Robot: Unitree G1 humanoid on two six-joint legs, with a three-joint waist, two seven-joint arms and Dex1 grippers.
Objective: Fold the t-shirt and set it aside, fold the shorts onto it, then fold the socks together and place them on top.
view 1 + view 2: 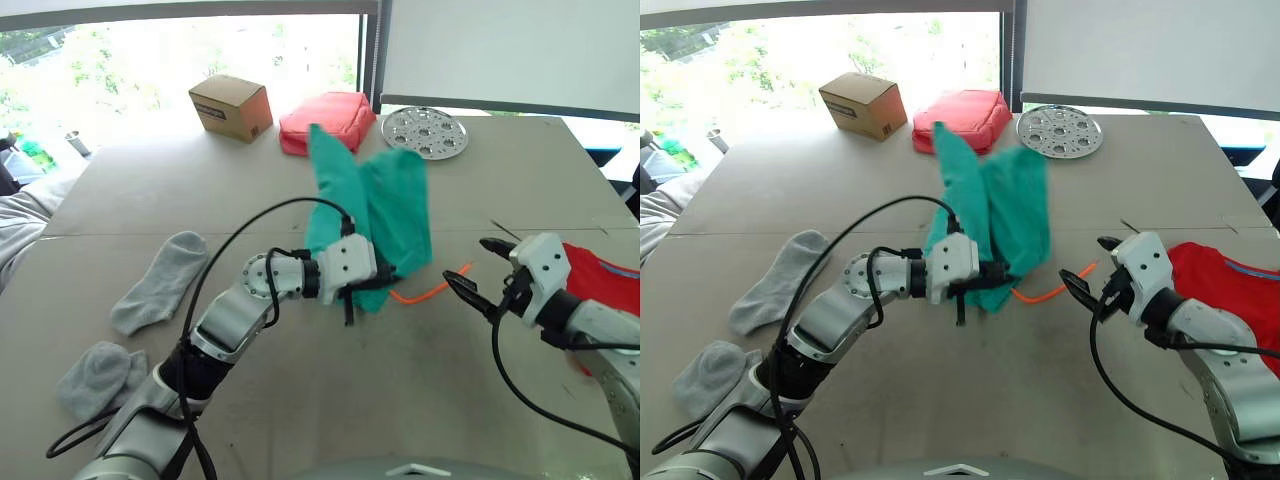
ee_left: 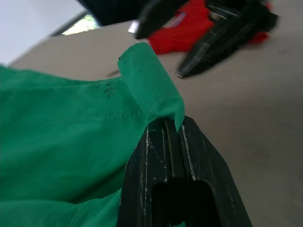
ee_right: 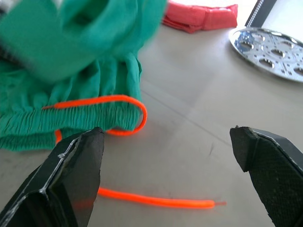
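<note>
Far left of the head view: the socks, two grey ones apart from each other, one (image 1: 160, 280) flat at mid-left, the other (image 1: 98, 377) bunched at lower left. Not folded yet. A person's grey sleeve (image 1: 22, 225) at the left edge.

Upper left: cardboard box (image 1: 231, 107). Beside it at upper centre, a coral-pink pouch (image 1: 328, 121), then a round perforated metal plate (image 1: 424, 132).

Centre: left gripper (image 1: 378, 275) has its jaws clamped on an edge of the shorts (image 1: 372, 205); the left wrist view shows teal cloth pinched between its fingers (image 2: 150, 161). The shorts are lifted and draped, hanging up from the table (image 1: 300, 390), teal, blurred at the top. The orange drawstring (image 1: 428, 293) trails out on the table toward the right.

Right: right gripper (image 1: 480, 270) has its jaws spread wide, nothing in them, near the drawstring and waistband. The t-shirt (image 1: 598, 278), red, lies at the right edge behind that arm; how neatly it is folded can't be told.

Judged step: folding the shorts, shirt seemingly already set aside. Next move likely needs the right gripper to catch the waistband edge so both arms can double the shorts over, then carry them right onto the red shirt. The loose drawstring could snag.
</note>
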